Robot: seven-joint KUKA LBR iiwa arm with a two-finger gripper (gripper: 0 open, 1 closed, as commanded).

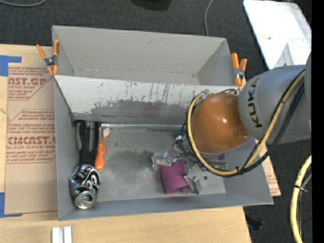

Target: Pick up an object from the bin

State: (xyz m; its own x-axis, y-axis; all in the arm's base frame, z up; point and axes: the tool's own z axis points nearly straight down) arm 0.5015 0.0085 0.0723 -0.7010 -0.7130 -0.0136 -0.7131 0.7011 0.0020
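My gripper (176, 172) is low over the bin floor at the front right, under the arm's orange dome. Its metal fingertips (161, 160) stand apart, one at the upper left and one at the lower right of a small purple block (172, 179). That block lies on the floor between them. The gripper is open, and I cannot tell whether either tip touches the block.
A crushed black drink can (84, 185) lies in the front left corner. Behind it, along the left wall, lies a black object with an orange toothbrush beside it. The arm and its cables cover the bin's right side.
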